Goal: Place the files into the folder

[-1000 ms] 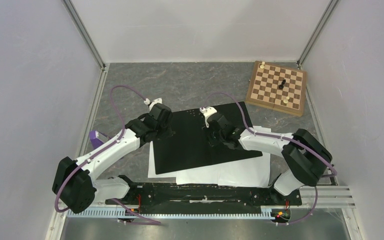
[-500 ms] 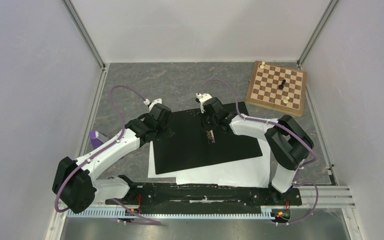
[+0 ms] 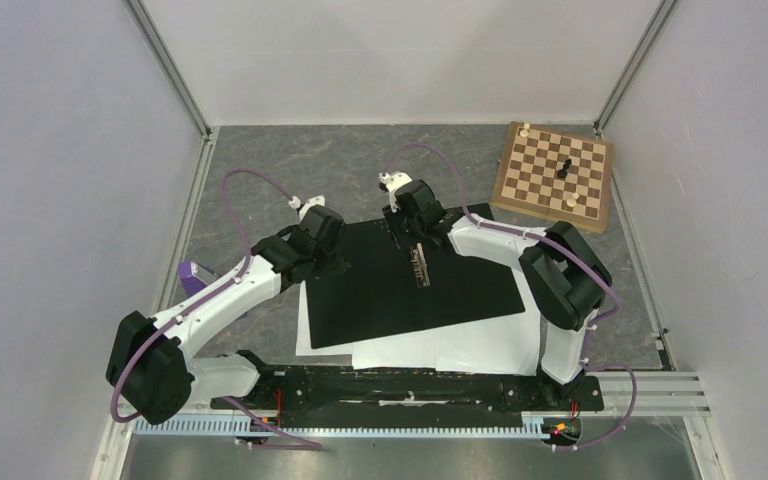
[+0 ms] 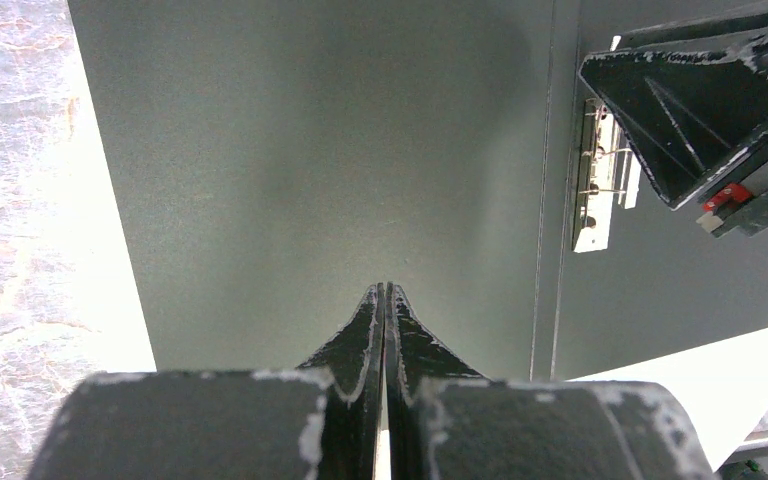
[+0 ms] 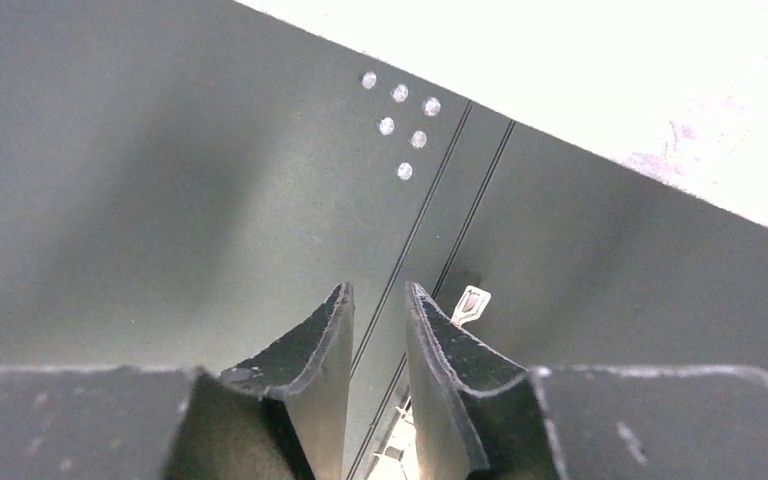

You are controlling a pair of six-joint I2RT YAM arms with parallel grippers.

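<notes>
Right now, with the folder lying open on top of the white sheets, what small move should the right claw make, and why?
Probably lower the right claw onto the small metal clip and lift its tab. The claw hangs slightly open right beside the clip, the thin black-faced folder lies open, and the white paper sheets lie beneath it, none under the clip.

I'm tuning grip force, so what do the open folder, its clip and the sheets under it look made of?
The folder looks like matte black card or thin plastic: flat, dull, with scored fold lines. Its clip looks like metal, silvery and shiny. The sheets look like plain white paper, thin and flat.
</notes>
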